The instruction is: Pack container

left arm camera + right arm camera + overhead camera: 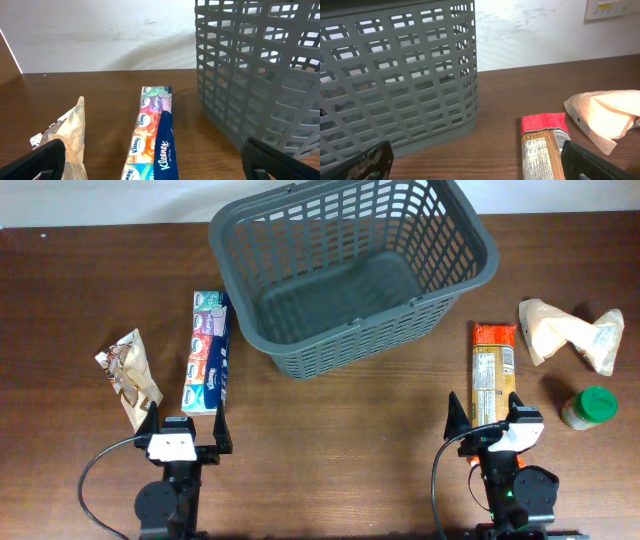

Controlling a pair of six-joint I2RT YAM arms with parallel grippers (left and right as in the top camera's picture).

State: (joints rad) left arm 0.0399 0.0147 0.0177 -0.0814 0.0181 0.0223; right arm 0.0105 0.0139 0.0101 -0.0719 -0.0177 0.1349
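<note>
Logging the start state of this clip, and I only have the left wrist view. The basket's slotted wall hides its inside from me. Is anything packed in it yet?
Observer: Nothing. From overhead, the basket shows a bare floor.
Operator: What waits on the other arm's side?
Observer: A long red-topped packet lies on the table straight ahead of the right tool, which is open.
Operator: Anything else over there?
Observer: A crumpled beige bag and a green-lidded jar, both farther right and not touching each other.
</note>
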